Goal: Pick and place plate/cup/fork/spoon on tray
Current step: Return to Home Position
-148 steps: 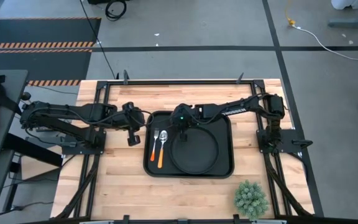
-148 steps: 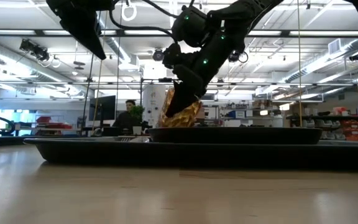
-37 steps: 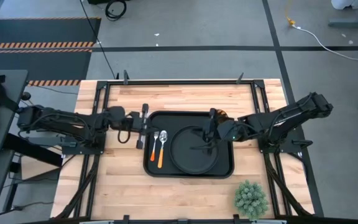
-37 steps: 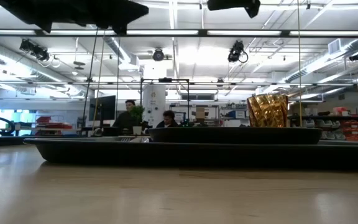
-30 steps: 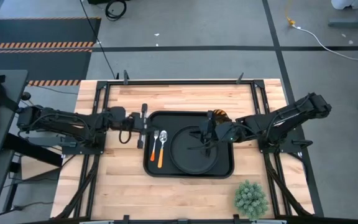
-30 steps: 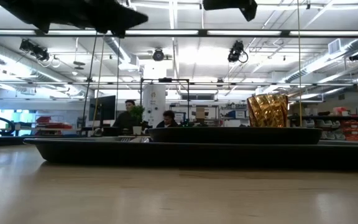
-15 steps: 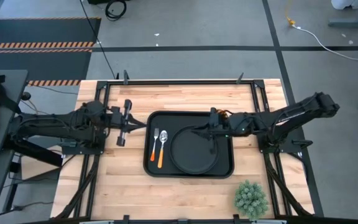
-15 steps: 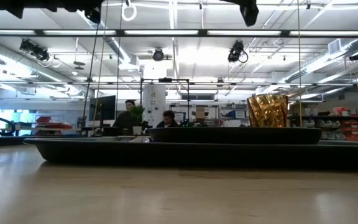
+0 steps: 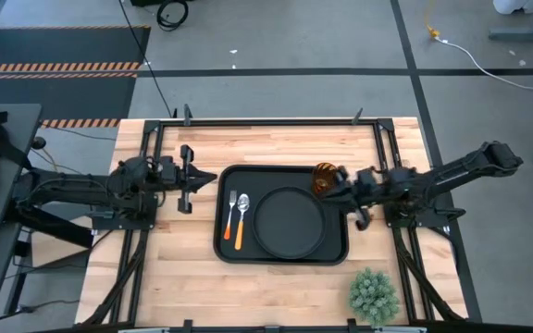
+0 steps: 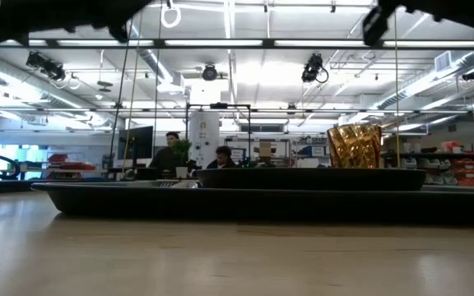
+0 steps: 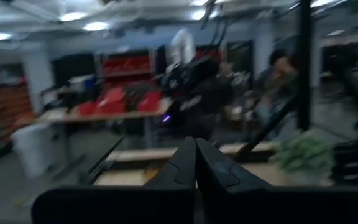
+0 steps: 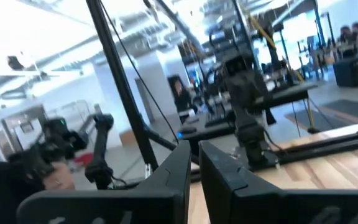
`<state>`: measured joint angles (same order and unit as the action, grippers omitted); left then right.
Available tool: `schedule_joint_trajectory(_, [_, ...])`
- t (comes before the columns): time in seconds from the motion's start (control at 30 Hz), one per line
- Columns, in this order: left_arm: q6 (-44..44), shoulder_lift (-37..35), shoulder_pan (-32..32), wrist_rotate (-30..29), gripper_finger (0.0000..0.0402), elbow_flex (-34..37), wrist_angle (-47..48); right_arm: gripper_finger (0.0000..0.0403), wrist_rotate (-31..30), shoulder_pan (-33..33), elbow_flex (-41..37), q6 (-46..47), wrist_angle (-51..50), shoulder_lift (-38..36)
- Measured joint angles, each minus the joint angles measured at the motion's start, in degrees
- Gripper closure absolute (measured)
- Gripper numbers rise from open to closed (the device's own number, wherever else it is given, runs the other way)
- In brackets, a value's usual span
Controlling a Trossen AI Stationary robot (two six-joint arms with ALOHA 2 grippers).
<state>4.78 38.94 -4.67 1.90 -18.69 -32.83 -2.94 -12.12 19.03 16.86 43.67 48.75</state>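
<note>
The plate (image 9: 290,220), cup (image 9: 326,178), fork (image 9: 231,205) and spoon (image 9: 241,220) all sit on the tray (image 9: 280,256). The left gripper (image 9: 185,179) is closed and empty; the right gripper (image 9: 362,209), slightly apart, holds nothing.

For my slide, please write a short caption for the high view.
Tray holding plate, cup, fork and spoon; left gripper off to one side, right gripper over the tray's right edge.
</note>
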Motion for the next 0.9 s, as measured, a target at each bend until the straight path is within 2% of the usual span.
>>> schedule_joint_trajectory(0.07, [-0.08,0.01,0.00,-2.93,0.0391,1.83,0.30,0.0363,0.02,0.03,-3.12,0.14,-0.03,-5.33])
schedule_joint_trajectory(0.17, [-0.11,0.02,0.00,-4.16,0.0391,2.75,0.76,0.0363,0.82,0.04,-6.44,1.84,-2.94,-13.98])
schedule_joint_trajectory(0.3, [-2.51,-0.13,0.00,-4.25,0.0391,2.03,0.00,0.0363,1.82,0.17,-7.06,2.33,-16.13,-26.21])
schedule_joint_trajectory(0.43, [-3.10,-0.52,0.00,-4.28,0.0391,1.63,0.24,0.0363,-1.00,0.18,-7.06,-2.87,-24.90,-36.48])
schedule_joint_trajectory(0.5, [-3.84,-0.81,0.00,-4.25,0.0391,1.65,1.80,0.0364,-4.71,0.37,-7.06,-5.74,-28.36,-40.83])
schedule_joint_trajectory(0.6, [-8.33,-0.87,0.02,-5.05,0.0391,1.65,1.70,0.0364,-8.57,1.09,-7.06,-6.97,-32.41,-45.71])
schedule_joint_trajectory(0.73, [-14.58,-0.87,0.46,-5.94,0.0391,1.65,0.84,0.0364,-4.83,1.62,-7.10,-5.98,-36.05,-48.64])
schedule_joint_trajectory(0.9, [-11.85,-1.31,1.75,-6.24,0.0391,1.65,1.17,0.0364,-2.56,2.37,-7.50,-4.85,-36.84,-48.57])
